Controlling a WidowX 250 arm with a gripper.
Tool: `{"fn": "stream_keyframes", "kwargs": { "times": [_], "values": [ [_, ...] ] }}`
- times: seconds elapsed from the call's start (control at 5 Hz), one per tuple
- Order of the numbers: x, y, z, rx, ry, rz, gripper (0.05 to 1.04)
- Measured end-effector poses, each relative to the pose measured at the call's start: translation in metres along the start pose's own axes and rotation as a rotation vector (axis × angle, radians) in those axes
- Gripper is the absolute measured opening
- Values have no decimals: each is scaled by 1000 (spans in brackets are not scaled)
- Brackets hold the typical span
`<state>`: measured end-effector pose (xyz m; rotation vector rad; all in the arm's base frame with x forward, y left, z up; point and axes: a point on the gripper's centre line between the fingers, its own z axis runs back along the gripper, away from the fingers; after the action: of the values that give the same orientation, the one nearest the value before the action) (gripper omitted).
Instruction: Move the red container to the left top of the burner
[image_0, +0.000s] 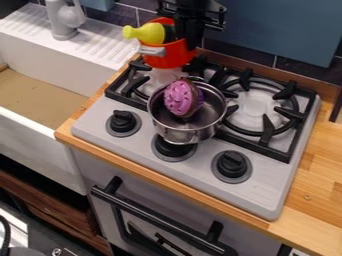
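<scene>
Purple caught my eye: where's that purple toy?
In the camera view, the purple toy sits tilted inside the metal pot, just left of the right burner.

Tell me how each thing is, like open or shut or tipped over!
Red pot: no lid, holding a yellow-green toy.
Yellow-green toy: lying over, poking past the rim.
Steel pot: upright, no lid, with the purple cupcake inside.
Purple cupcake: tipped on its side.
Oven door: shut.
Stove knobs: can't tell if on or off.
</scene>
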<state>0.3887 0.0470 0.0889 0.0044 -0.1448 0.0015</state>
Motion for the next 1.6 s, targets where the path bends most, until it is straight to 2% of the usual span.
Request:
{"fn": "stream_keyframes", "kwargs": {
  "times": [0.6, 1.0, 1.4, 1.6],
  "values": [
    [-6, 10, -9, 4, -1, -18, 54],
    [-34, 20, -1, -22, -24, -68, 54],
    [-35, 23, -1, -14, -22, -82, 54],
    [-32, 24, -3, -6, -45, -92, 54]
  ]
}}
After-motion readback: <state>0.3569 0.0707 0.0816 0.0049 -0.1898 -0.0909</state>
